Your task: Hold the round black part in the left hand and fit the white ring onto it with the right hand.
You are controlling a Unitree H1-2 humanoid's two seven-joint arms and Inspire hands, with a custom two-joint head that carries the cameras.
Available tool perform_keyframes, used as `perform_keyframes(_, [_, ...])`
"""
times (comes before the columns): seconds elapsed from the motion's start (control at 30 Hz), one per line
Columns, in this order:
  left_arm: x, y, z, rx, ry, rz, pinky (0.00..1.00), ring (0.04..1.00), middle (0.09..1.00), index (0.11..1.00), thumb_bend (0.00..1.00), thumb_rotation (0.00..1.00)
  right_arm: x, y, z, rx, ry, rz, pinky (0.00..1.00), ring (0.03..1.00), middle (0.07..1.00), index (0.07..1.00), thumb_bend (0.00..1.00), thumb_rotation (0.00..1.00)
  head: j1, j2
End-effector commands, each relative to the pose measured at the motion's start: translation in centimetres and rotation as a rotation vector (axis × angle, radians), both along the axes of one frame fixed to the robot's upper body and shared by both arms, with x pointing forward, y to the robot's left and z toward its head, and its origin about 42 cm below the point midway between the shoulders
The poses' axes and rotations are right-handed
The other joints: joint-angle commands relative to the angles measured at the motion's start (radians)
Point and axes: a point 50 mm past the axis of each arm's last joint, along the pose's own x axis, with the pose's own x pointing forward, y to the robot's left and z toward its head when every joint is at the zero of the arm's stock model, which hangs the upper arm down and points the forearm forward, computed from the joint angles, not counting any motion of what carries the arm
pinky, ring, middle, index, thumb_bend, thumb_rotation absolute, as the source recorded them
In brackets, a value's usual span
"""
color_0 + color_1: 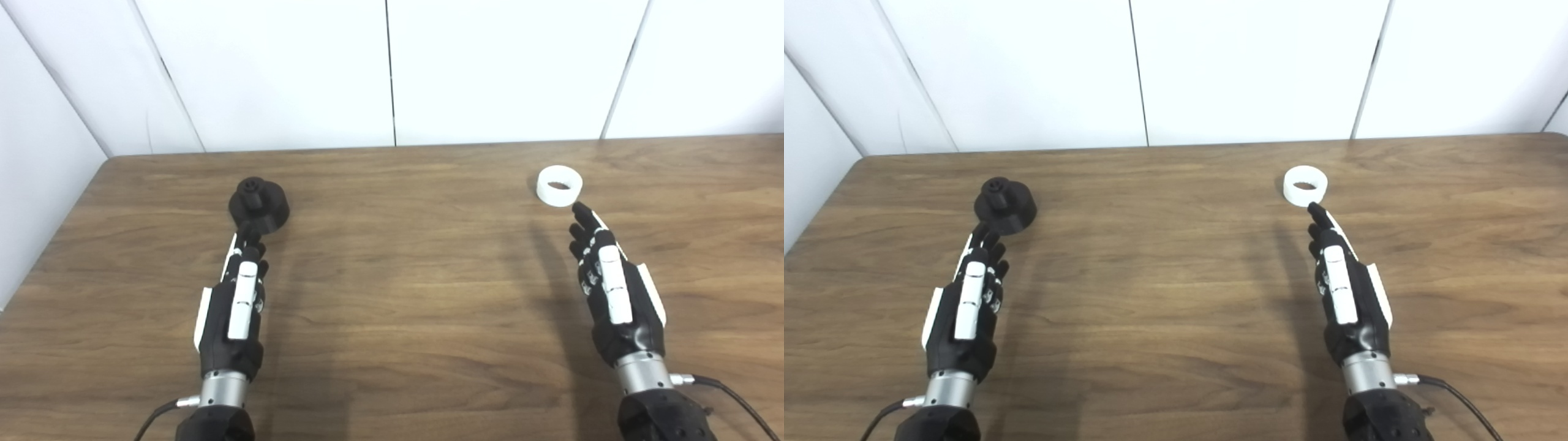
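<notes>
Black round plastic part (258, 204) far-left and white plastic ring (558, 185) far-right lie ungrasped on wooden table (404, 275); left hand (236, 306) and right hand (615, 294), fingers extended and empty, are held still well above the table, clear of both.

From my station I saw a broad brown wooden table with a streaked grain (404, 288) that filled the lower part of both views. Its far edge ran straight across, just under the white panelled wall (502, 67) behind it. That wall was split by thin dark vertical seams (390, 70), one near the middle and slanted ones to either side. On the left, a plain white side panel (37, 184) met the table's left edge and ran forward along it. Soft shadows lay across the wood toward the near edge.
</notes>
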Motion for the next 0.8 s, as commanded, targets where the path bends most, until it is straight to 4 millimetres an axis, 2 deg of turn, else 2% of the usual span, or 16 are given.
perform_keyframes(0.0, [-2.45, -0.34, -0.60, -0.021, 0.022, 0.026, 1.00, 1.000, 1.000, 0.997, 0.50, 0.87, -1.50, -0.42, -0.21, 0.000, -0.001, 0.004, 0.99, 0.975, 0.973, 0.912, 0.52, 0.90, 0.002, 0.000])
perform_keyframes(0.2, [-2.48, -0.37, -0.65, -0.018, 0.019, 0.028, 1.00, 1.000, 1.000, 1.000, 0.49, 0.88, -1.44, -0.44, -0.19, -0.001, -0.004, 0.007, 0.99, 0.976, 0.974, 0.915, 0.52, 0.91, 0.000, 0.000])
perform_keyframes(0.53, [-2.40, -0.40, -0.67, -0.033, 0.012, 0.027, 1.00, 1.000, 1.000, 1.000, 0.53, 0.81, -1.47, -0.50, -0.12, -0.006, -0.003, 0.007, 1.00, 0.977, 0.976, 0.918, 0.51, 0.92, 0.003, 0.002])
perform_keyframes(0.67, [-2.38, -0.18, -0.72, 0.028, 0.016, 0.024, 1.00, 1.000, 1.000, 0.996, 0.59, 0.78, -1.39, -0.57, -0.18, -0.012, -0.008, -0.001, 0.97, 0.965, 0.968, 0.912, 0.52, 0.90, 0.005, 0.000])
perform_keyframes(0.7, [-2.36, -0.02, -0.71, 0.043, 0.011, 0.013, 1.00, 1.000, 1.000, 0.999, 0.57, 0.73, -1.39, -0.61, -0.19, -0.012, -0.009, 0.000, 0.98, 0.966, 0.970, 0.910, 0.51, 0.91, 0.007, -0.001])
perform_keyframes(0.77, [-2.27, 0.32, -0.64, 0.064, 0.008, 0.002, 1.00, 1.000, 1.000, 0.998, 0.57, 0.68, -1.37, -0.67, -0.20, -0.012, -0.010, 0.001, 0.98, 0.967, 0.971, 0.910, 0.52, 0.91, 0.009, -0.002])
